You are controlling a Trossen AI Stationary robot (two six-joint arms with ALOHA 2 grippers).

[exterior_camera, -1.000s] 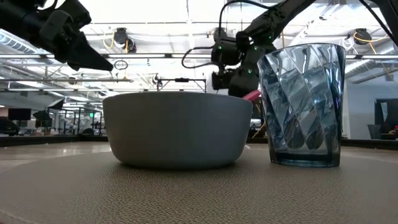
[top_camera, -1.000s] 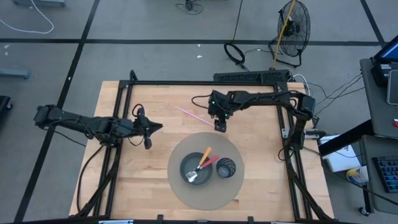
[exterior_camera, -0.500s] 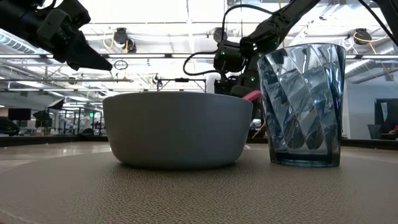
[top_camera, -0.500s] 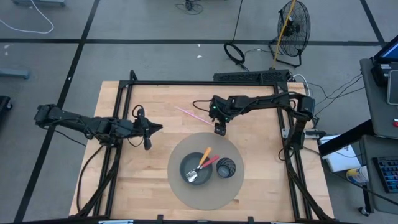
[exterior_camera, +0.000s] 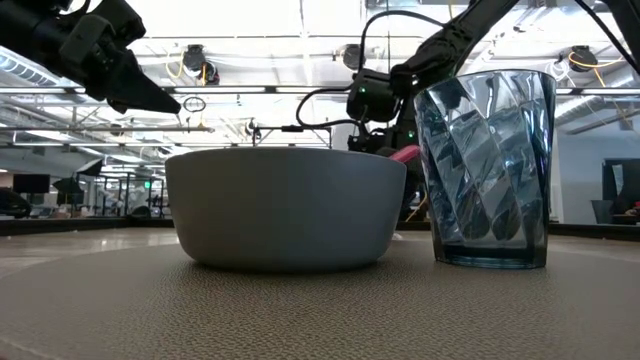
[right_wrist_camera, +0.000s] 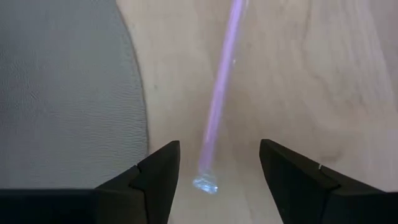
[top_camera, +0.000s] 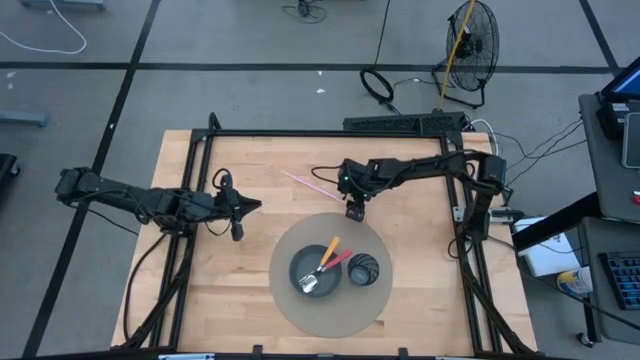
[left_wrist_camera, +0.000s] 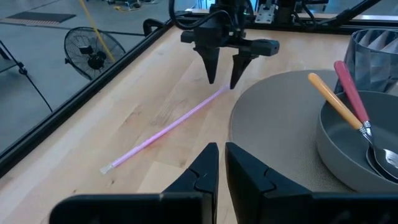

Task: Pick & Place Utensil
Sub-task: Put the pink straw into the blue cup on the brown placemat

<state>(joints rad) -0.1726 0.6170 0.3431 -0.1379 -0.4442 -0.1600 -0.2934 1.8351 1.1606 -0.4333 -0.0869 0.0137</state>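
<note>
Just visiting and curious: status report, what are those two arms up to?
Right gripper open, tips straddling near end of pink straw beside the mat. Left gripper shut, waiting at table's left. Nothing in the way.

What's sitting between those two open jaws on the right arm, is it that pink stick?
Yes. In the right wrist view the near end of the pink straw lies on bare wooden table between the right gripper jaws, untouched by either.

matt wood table (top_camera: 250,260) — ribbed glass cup (exterior_camera: 488,165).
</note>
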